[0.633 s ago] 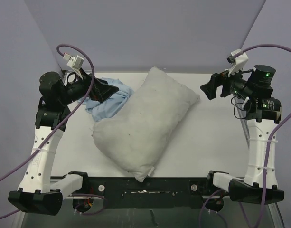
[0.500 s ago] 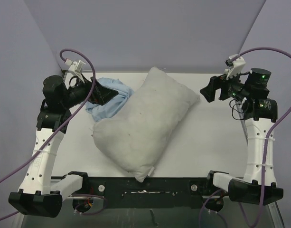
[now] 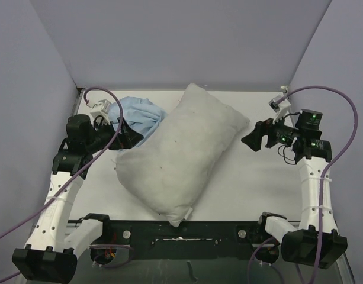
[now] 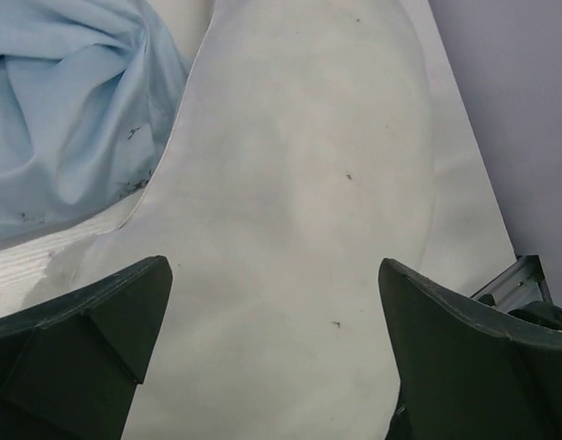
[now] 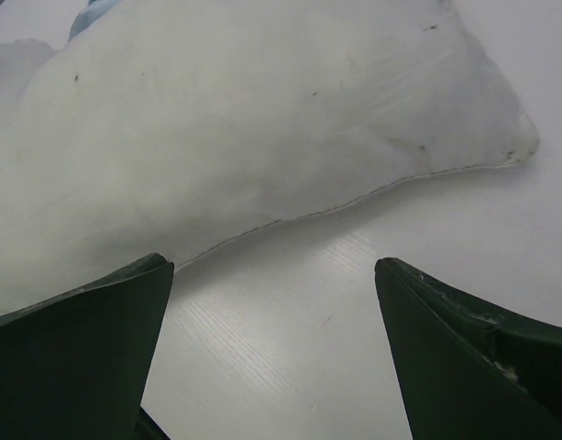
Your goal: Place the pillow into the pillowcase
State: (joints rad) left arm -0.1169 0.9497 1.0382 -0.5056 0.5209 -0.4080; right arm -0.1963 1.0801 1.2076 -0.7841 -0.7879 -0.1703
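The off-white pillow [image 3: 181, 154] lies diagonally across the middle of the white table. The light-blue pillowcase [image 3: 138, 115] is bunched up behind its left side. My left gripper [image 3: 132, 140] is open and empty at the pillow's left edge; its view shows the pillow [image 4: 299, 183] between the jaws and the pillowcase [image 4: 70, 119] at upper left. My right gripper [image 3: 250, 141] is open and empty just right of the pillow's far right corner; its view shows the pillow's seamed edge [image 5: 262, 110] above bare table [image 5: 290, 348].
Grey walls close in the table [image 3: 258, 177] on the back, left and right. A black rail [image 3: 181, 231] with the arm bases runs along the near edge. Purple cables loop over both arms.
Both arms have dropped lower and drawn toward the near side. The left gripper came down from high above the pillowcase and now sits at the pillow's left edge. The right gripper moved down beside the pillow's corner.
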